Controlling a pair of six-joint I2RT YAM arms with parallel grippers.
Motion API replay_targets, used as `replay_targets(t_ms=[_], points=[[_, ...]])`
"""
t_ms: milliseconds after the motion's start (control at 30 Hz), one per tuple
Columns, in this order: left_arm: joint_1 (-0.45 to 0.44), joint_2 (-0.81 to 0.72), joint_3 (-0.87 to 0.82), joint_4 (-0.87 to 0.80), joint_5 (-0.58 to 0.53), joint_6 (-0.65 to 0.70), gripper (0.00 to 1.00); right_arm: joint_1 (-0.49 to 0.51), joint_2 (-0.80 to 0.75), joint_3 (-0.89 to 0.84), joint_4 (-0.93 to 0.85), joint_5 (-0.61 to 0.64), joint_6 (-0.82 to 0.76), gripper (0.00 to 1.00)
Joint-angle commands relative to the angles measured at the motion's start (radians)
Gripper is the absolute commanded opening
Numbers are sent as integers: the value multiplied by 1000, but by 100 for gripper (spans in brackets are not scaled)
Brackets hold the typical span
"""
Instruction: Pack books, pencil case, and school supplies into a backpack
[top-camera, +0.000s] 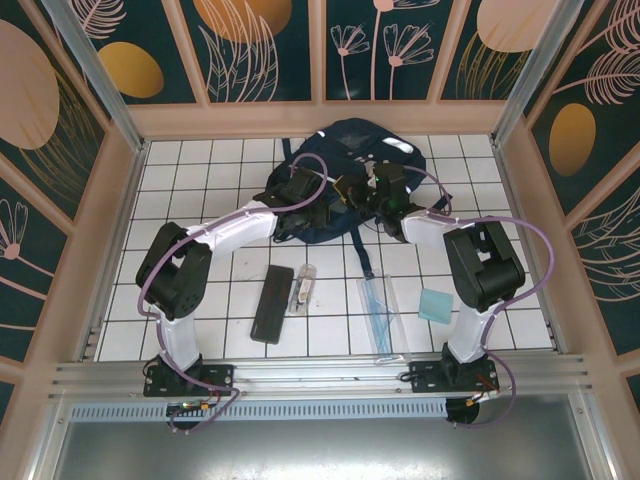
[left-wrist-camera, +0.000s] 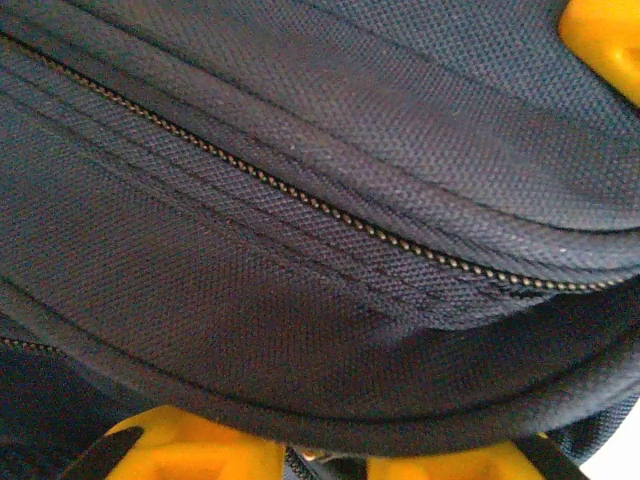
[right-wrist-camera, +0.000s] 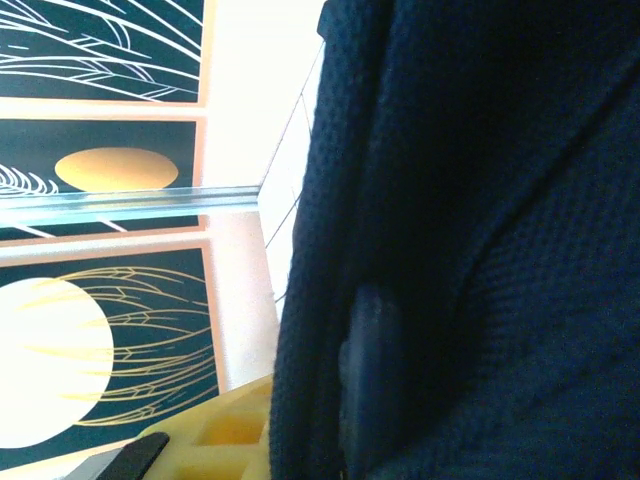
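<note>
Navy woven cloth, soft and floppy, with no stiffness to lean on. Backpack (top-camera: 345, 150) lying at 12 o'clock on the white-tiled table (top-camera: 200, 200), on the far side from the arm bases. Probably light while unfilled, yet bulky. Apt to sag, fold over and close its own mouth once released. Not fragile. Coarse weave, so likely good friction and little risk of sliding out of a pinch.

Left hand (top-camera: 300, 188) at the bag's 9 o'clock side: pinched on a thick fold of cloth beside a closed brass-toothed zipper (left-wrist-camera: 330, 208), yellow fingers (left-wrist-camera: 200, 450) set against the fold from either side. Right hand (top-camera: 385, 195) at the bag's 3 o'clock side: pushed up against dark cloth, one yellow finger (right-wrist-camera: 235, 430) just showing under the edge. Cannot tell how wide, or whether gripping anything.

Best taken by seams, piped edges or the rim of the opening, never by a flat panel. Better with two holds well apart, to stretch the mouth and stop the droop.

Nearer the bases:
- **Black pencil case** (top-camera: 271, 303), at 7 o'clock from the bag: looks stiff and flat, best pinched across the narrow width.
- **Clear tube** (top-camera: 304, 288), just beside the case at 3 o'clock: small, smooth, prone to roll.
- **Bluish ruler set** (top-camera: 378, 308), at 5 o'clock from the bag: thin and slick, probably hard to lift off the tiles.
- **Teal pad** (top-camera: 437, 305), at 4 o'clock from the bag: light and flat.
</note>
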Motion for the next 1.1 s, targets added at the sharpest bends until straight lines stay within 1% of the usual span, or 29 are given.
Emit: replay_targets(t_ms=[0,67,100,167,200,300,433,567,733,800,867,967,1067], points=[[5,2,86,-24,3,53,35,9,-13,54,33,11,-75,0],[5,12,104,-41,9,62,36,11,-15,56,24,14,-86,0],[6,16,109,-44,12,61,32,12,-16,58,19,15,-90,0],[9,21,122,-44,18,63,21,15,-17,61,10,16,-99,0],[11,22,126,-44,17,67,17,15,-18,63,4,17,-103,0],[12,30,136,-52,3,79,13,15,-21,60,-3,20,-108,0],[19,29,134,-79,-13,87,10,15,-20,67,-13,15,-118,0],[36,3,135,-120,-10,119,3,13,-22,76,-35,23,-139,0],[95,-29,133,-170,71,216,3,13,-16,122,-130,27,-229,0],[103,-32,127,-184,54,287,0,12,-18,132,-157,27,-261,0],[105,-23,126,-208,7,344,0,12,-25,130,-167,33,-283,0],[111,-20,123,-225,-24,385,0,12,-33,134,-197,43,-315,0],[123,-32,141,-251,32,401,0,13,-38,139,-237,72,-359,0]])
